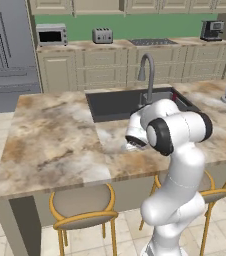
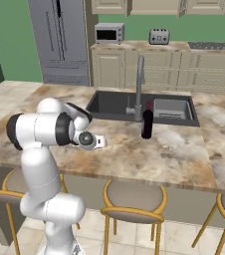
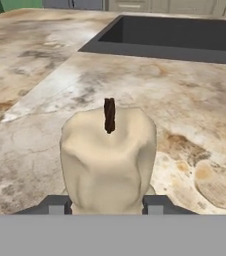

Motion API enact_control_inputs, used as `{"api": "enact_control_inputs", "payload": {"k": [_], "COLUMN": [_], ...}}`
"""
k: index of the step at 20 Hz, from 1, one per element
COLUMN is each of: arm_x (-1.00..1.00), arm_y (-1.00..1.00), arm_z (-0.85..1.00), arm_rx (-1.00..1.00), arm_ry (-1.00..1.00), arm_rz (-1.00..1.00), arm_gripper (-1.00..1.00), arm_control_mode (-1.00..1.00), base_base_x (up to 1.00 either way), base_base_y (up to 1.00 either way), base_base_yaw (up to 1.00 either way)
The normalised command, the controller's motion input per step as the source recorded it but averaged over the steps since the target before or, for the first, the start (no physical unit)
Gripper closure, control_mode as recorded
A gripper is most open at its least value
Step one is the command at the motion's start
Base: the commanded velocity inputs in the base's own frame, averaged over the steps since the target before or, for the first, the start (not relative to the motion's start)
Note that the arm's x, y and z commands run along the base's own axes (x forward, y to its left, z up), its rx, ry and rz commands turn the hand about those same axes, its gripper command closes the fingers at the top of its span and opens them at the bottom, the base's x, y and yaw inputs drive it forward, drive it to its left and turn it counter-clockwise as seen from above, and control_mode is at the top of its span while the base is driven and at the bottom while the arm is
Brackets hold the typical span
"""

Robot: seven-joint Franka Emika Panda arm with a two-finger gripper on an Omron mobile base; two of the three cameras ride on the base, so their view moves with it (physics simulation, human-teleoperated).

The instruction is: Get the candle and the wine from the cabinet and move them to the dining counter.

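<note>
The pincer pinches the candle over bare marbled counter; the sink edge lies ahead, the wine off to the right.

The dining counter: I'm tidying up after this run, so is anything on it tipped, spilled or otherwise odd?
Nothing stands out. The wine stands upright on the dining counter beside the sink. The candle sits upright between the gripper fingers, wick up. No spills show.
</note>
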Motion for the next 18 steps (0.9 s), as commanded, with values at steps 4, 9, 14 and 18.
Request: {"api": "enact_control_inputs", "payload": {"k": [4,9,14,18], "arm_x": [0.14,0.21,0.22,0.23], "arm_y": [0.00,0.00,0.00,0.00], "arm_z": [-0.07,0.00,-0.02,0.00], "arm_rx": [0.00,0.00,0.00,0.00], "arm_ry": [0.00,0.00,0.00,0.00], "arm_rz": [0.00,0.00,0.00,0.00], "arm_gripper": [1.00,1.00,1.00,1.00], "arm_control_mode": [-1.00,-1.00,-1.00,-1.00], "base_base_x": [0.00,0.00,0.00,0.00], "base_base_y": [0.00,0.00,0.00,0.00], "base_base_yaw": [0.00,0.00,0.00,0.00]}}
